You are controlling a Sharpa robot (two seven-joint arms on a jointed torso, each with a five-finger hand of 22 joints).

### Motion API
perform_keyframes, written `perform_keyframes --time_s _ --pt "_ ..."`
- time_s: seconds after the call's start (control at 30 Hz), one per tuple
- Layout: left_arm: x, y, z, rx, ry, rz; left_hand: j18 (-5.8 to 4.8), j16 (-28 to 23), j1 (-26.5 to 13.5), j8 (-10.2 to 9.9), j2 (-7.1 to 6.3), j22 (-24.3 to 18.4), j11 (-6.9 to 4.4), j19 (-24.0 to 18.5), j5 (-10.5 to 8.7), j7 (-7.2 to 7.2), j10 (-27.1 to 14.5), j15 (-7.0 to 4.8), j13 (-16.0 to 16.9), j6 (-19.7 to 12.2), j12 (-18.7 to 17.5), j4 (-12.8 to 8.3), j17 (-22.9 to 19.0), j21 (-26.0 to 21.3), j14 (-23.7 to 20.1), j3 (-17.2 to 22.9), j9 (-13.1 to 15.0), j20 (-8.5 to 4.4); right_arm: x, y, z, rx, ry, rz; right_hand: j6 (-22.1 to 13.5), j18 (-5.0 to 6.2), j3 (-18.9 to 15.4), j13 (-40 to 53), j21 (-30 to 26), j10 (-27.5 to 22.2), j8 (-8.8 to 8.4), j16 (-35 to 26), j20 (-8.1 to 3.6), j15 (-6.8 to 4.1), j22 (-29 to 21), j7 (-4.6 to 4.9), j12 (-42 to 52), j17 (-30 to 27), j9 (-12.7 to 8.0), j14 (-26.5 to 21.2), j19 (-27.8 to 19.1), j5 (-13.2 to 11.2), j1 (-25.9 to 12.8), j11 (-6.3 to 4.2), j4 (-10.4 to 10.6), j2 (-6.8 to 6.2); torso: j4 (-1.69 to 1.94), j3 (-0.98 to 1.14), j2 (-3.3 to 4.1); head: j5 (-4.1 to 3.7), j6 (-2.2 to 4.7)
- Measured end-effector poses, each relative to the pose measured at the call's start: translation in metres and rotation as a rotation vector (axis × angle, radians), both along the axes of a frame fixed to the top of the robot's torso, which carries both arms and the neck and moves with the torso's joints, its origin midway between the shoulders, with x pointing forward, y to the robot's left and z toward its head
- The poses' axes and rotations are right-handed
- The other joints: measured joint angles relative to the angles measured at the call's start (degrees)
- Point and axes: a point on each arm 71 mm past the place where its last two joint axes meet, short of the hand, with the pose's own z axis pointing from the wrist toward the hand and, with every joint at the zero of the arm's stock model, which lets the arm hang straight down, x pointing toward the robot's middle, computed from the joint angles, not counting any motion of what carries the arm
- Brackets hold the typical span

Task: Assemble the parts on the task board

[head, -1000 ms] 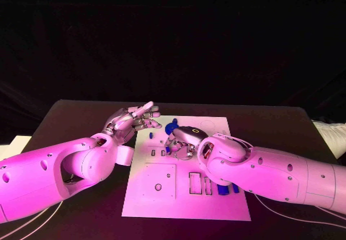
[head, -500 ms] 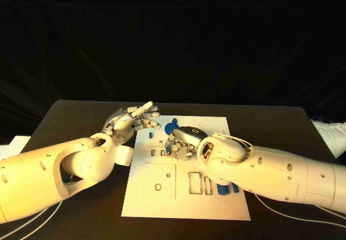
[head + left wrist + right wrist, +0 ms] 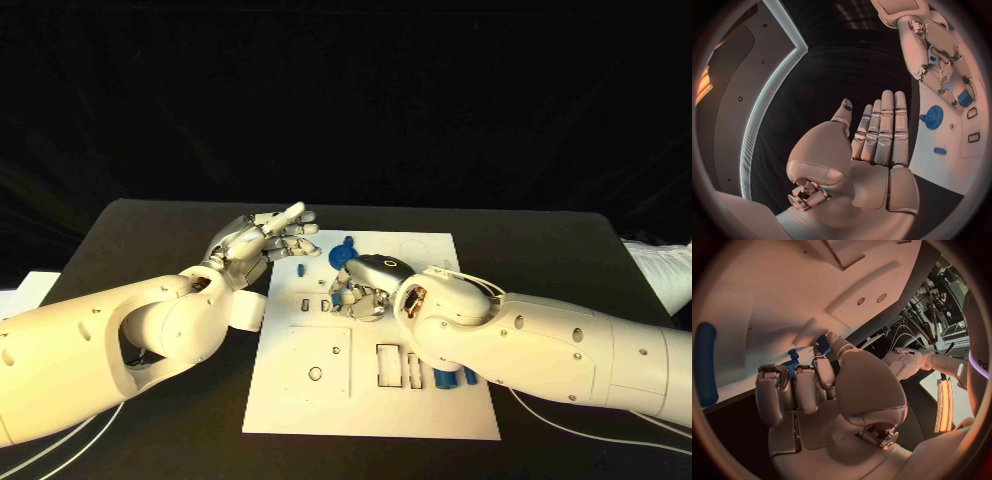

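Note:
The white task board (image 3: 433, 415) lies in the middle of the black table. My right hand (image 3: 362, 288) is low over the board's far half with its fingers curled, and it pinches a small blue part (image 3: 791, 365) between thumb and fingers. A blue gear (image 3: 342, 253) lies just beyond that hand, also seen as the gear (image 3: 931, 117). A small blue piece (image 3: 299, 268) lies near the board's far left edge. My left hand (image 3: 268, 238) hovers beside that far left corner with flat, straight fingers (image 3: 882, 127) and nothing in it.
Several blue parts (image 3: 449, 378) lie at the board's right edge beside rectangular slots (image 3: 389, 365). A long blue piece (image 3: 704, 365) rests on the board near my right hand. A white sheet (image 3: 20, 291) lies at the table's left edge.
My right hand has kept the same height over the board with the blue part in it. The left hand has stayed where it was.

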Motion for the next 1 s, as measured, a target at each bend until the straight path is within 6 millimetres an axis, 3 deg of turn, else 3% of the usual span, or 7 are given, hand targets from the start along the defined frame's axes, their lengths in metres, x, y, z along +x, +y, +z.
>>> perform_keyframes --time_s 0.3,0.53,0.7,1.0 --pt "0.000 0.000 0.000 0.000 0.000 0.000 0.00 0.0 0.0 0.0 0.00 0.0 0.00 0.0 0.00 0.00 0.0 0.00 0.0 0.0 0.0 0.0 0.0 0.0 0.0 0.0 0.0 0.00 0.000 0.000 0.000 0.000 0.000 -0.001 -0.1 0.00 -0.3 0.0 0.0 -0.1 0.00 -0.2 0.12 0.21 0.0 0.06 0.0 0.0 -0.1 0.2 -0.1 0.0 -0.3 0.11 0.3 -0.30 -0.03 0.01 0.00 -0.02 0.00" --pt "0.000 0.000 0.000 0.000 0.001 0.000 0.00 0.0 0.0 0.0 0.00 0.0 0.00 0.0 0.00 0.00 0.0 0.00 0.0 0.0 0.0 0.0 0.0 0.0 0.0 0.0 0.0 0.00 -0.001 -0.001 -0.001 0.015 -0.009 -0.010 -2.8 0.00 -2.0 -0.6 -0.2 -0.7 0.06 -0.6 0.35 0.53 0.0 0.53 -0.8 0.0 -0.9 0.1 -0.4 -1.7 -1.0 0.69 1.0 -1.00 -0.03 0.01 0.01 -0.07 -0.05" --pt "0.000 0.000 0.000 0.001 0.001 0.001 0.00 0.0 0.0 0.0 0.00 0.0 0.00 0.0 0.00 0.00 0.0 0.00 0.0 0.0 0.0 0.0 0.0 0.0 0.0 0.0 0.0 0.00 -0.002 -0.002 0.004 0.077 -0.048 -0.030 -5.5 0.01 -3.3 -1.4 -0.8 -1.5 0.06 -1.0 0.94 0.80 0.0 0.98 -1.9 0.0 -1.0 0.0 -0.9 -1.8 -1.0 1.32 1.8 -1.73 -0.04 0.02 0.00 -0.13 0.05" --pt "0.002 0.002 -0.001 0.003 0.002 0.006 0.00 0.0 0.0 0.0 0.00 0.0 0.00 0.0 0.00 0.00 0.0 0.00 0.0 0.0 0.0 0.0 0.0 0.0 0.0 0.0 0.0 0.00 -0.012 -0.006 0.020 0.220 -0.122 -0.024 -6.0 0.01 -4.0 -1.7 -0.9 -1.6 0.06 -1.3 1.15 1.03 0.0 1.04 -2.2 0.0 -1.0 0.2 -1.1 -1.8 -1.0 1.24 2.0 -2.16 -0.03 0.05 -0.04 -0.17 0.31"
